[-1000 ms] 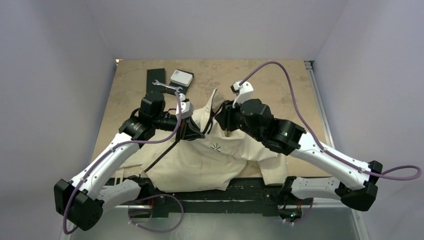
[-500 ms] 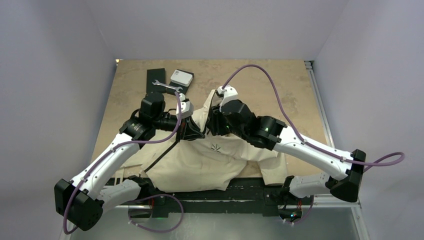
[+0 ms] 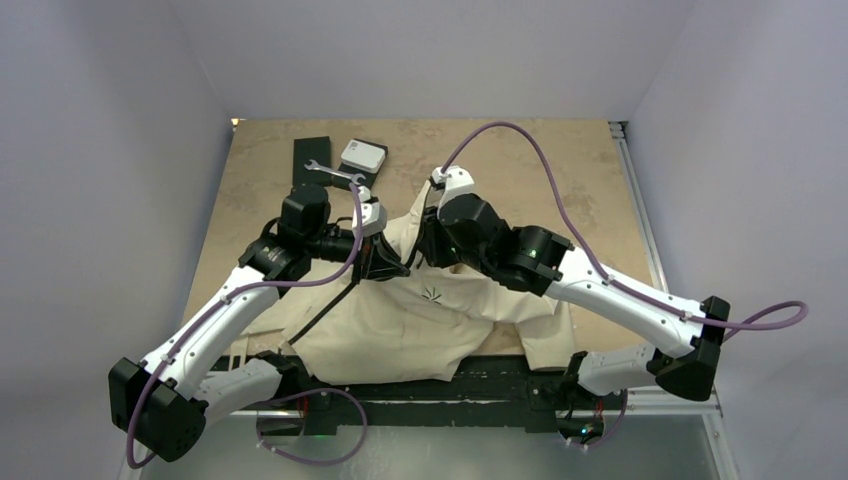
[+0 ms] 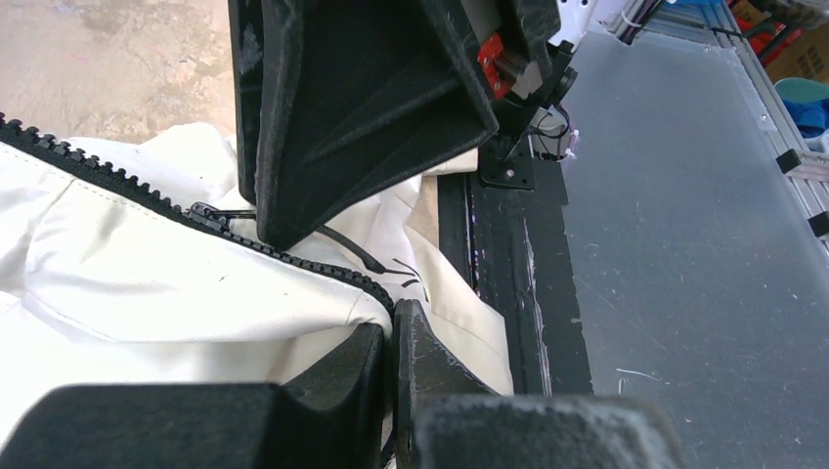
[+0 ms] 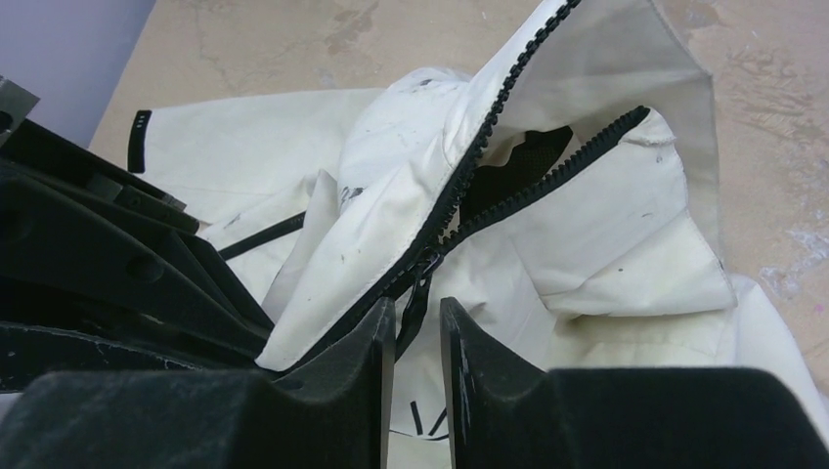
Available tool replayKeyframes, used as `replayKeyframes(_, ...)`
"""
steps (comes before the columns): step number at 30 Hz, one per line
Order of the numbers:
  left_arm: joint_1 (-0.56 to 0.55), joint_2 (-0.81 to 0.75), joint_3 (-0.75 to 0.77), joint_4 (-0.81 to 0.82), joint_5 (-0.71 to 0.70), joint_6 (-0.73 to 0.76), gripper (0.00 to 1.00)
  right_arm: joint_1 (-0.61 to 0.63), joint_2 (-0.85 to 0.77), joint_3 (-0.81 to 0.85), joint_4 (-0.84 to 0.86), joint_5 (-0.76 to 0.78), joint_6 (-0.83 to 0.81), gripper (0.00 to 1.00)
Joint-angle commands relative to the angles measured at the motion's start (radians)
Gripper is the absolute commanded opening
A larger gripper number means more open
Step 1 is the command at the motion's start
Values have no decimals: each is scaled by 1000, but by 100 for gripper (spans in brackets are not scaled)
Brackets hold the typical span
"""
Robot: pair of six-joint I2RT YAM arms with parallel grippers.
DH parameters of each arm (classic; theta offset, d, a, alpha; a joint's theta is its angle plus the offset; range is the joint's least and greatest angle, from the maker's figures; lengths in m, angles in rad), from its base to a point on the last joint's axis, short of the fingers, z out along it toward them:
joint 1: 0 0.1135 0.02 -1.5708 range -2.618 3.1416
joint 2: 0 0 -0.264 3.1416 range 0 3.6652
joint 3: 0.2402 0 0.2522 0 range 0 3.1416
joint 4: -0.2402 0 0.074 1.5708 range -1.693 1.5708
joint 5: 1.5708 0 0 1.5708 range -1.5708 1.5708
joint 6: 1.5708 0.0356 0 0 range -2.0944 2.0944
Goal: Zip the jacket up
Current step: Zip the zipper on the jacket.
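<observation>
One cream jacket is spread on the table, bunched up between the two grippers near the middle and reaching the near edge. Two rows of black zipper teeth are seen in the right wrist view, joined low down and parted above, and one pull tab hangs where they meet. The left gripper is pressed together on the jacket's edge at the end of the zipper. The right gripper is held narrowly apart with the pull tab in the gap; whether the tab is clamped cannot be told. One wrench, one white box and two black pads are laid at the far left. From above, the zipper is hidden by both grippers, and one small dark mark printed on the fabric is too small to be read.
</observation>
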Motion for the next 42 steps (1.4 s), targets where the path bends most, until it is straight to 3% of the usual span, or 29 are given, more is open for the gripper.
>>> replayKeyframes(1, -3, -27, 2, 71, 28, -27, 0, 10, 13, 13, 4, -29, -2, 26)
replayKeyframes(6, -3, -27, 9, 64, 29, -29, 0, 12, 4, -4, -34, 17, 2, 16)
replayKeyframes(18, -3, -27, 6, 89, 34, -57, 0, 39, 31, 8, -68, 61, -14, 18)
replayKeyframes(23, -3, -29, -1, 89, 34, -56, 0, 38, 4, 54, -57, 131, -77, 0)
replayKeyframes(31, -5, -32, -22, 61, 29, -31, 0, 29, 91, 230, -214, 183, -200, 0)
replayKeyframes(42, -13, -41, -30, 58, 29, -37, 0, -74, 146, 308, -277, 203, -339, 0)
